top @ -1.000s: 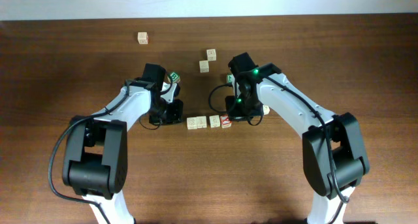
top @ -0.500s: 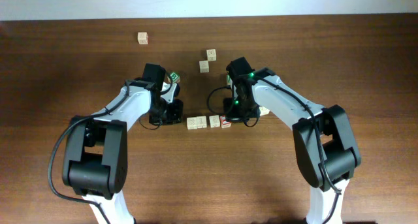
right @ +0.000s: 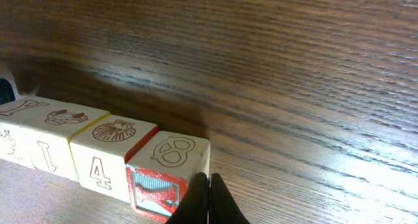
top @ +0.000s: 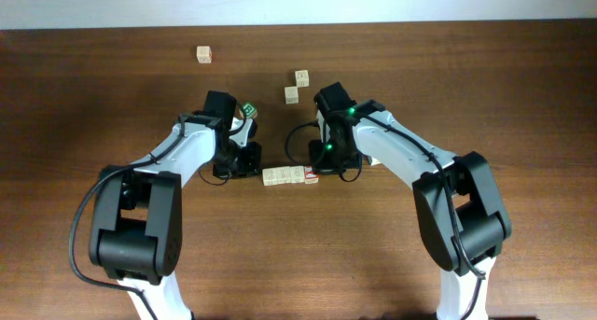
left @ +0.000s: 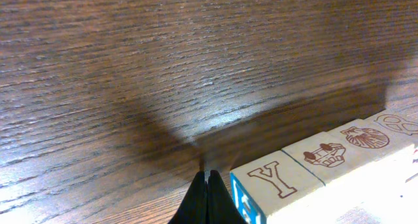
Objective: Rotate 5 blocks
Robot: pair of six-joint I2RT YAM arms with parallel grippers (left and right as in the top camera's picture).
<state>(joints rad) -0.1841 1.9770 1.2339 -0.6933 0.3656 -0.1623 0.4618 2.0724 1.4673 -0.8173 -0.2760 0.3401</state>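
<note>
Overhead view: dark wood table w/ two robot arms reaching in from the near side. Other things around: loose block A sits far back on the left, well apart from everything. Loose block B and loose block C sit close together, back of centre. A green cube lies just beside the left arm's wrist, behind the left gripper. The task's thing, a row of blocks, is mid-table btwn the two grippers: four pale cubes, sides touching. Its long axis runs left to right, approx parallel to the table's near edge, w/ the left end a touch nearer the robot. Tops face up w/ red outline pics. The Y block is the left end, its blue end face turned to the left gripper. The pretzel block is the right end, w/ a red pic on one side face; its neighbour shows a "4". The left gripper is clenched, grasping nothing, tips low at the wood just beside the blue face; can't tell if they touch. The right gripper is also clenched on nothing, tips against the pretzel block's outer corner. Both ends of the row are thus boxed in by the claws. Open room lies along the long sides: a broad bare strip toward the robot, and bare wood behind up to blocks B and C. The table's far edge meets a white wall.
</note>
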